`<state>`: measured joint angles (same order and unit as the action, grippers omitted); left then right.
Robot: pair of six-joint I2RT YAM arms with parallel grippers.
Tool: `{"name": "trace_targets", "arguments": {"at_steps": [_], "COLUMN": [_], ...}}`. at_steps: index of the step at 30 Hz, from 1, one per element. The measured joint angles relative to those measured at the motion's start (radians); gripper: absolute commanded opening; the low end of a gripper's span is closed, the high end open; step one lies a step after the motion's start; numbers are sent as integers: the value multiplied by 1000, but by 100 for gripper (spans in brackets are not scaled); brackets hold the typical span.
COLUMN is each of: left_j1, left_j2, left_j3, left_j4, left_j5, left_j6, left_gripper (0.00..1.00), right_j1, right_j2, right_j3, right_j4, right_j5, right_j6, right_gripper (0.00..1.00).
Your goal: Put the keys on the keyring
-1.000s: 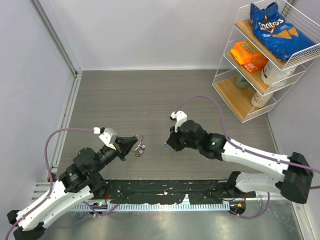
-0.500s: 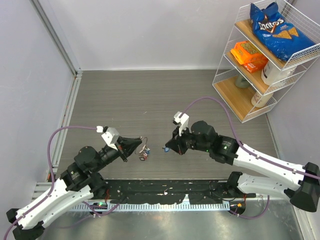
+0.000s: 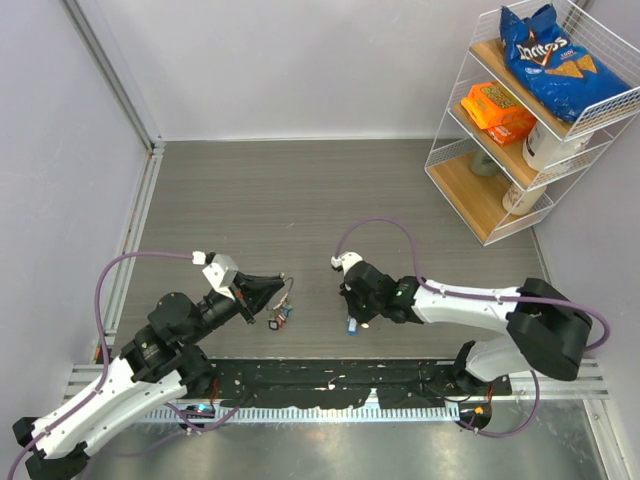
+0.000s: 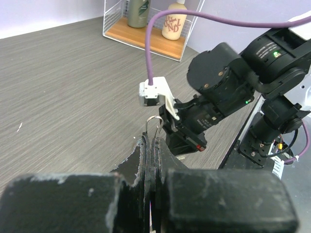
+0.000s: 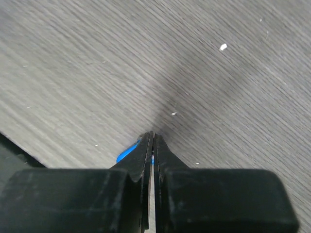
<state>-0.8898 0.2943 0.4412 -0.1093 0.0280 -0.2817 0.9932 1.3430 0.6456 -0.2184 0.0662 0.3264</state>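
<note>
My left gripper [image 3: 277, 288] is shut on the thin silver keyring [image 3: 290, 291], and small keys with red and blue heads [image 3: 280, 319] hang from it well above the table. In the left wrist view the ring's wire loop [image 4: 153, 123] sticks up from the closed jaws. My right gripper [image 3: 351, 314] points down at the table, to the right of the left gripper, and is shut on a blue-headed key [image 3: 353, 326]. In the right wrist view the blue head [image 5: 127, 152] shows left of the closed tips [image 5: 151, 137]; the key's blade is hidden.
A white wire shelf [image 3: 520, 120] with a chip bag, an orange box and bottles stands at the back right. The right arm's wrist [image 4: 218, 92] fills the space just beyond the ring in the left wrist view. A black rail [image 3: 330, 385] runs along the near edge.
My right gripper has swung down and toward the near edge with the blue key, ending low over the table. My left gripper has shifted slightly forward with the ring.
</note>
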Motion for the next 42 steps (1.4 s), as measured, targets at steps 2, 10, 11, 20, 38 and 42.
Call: {"name": "trace_targets", "arguments": {"at_steps": [2,10,11,20,38,42], "left_j1": [0,0,0,0,0,0], "left_j2": [0,0,2,14,36,36], "left_j3": [0,0,0,0,0,0], "left_j4": [0,0,0,1,6,6], "left_j5": [0,-1,-1,-1,-1,-1], "left_j6": [0,-3,-3,-3,-3,-3], "left_gripper": [0,0,0,0,0,0], "right_j1": [0,1,1,3,3,3], "right_j2": [40,84,80,-16,14,29], "right_j3": [7,46,47,71,72,72], "right_j4": [-6,-13,-14,-50,-105,-105], "right_j5": [21,80,83,119,84,78], "right_j6": [11,46,47,47,77,77], "right_gripper": [8,29,30,33,30,29]}}
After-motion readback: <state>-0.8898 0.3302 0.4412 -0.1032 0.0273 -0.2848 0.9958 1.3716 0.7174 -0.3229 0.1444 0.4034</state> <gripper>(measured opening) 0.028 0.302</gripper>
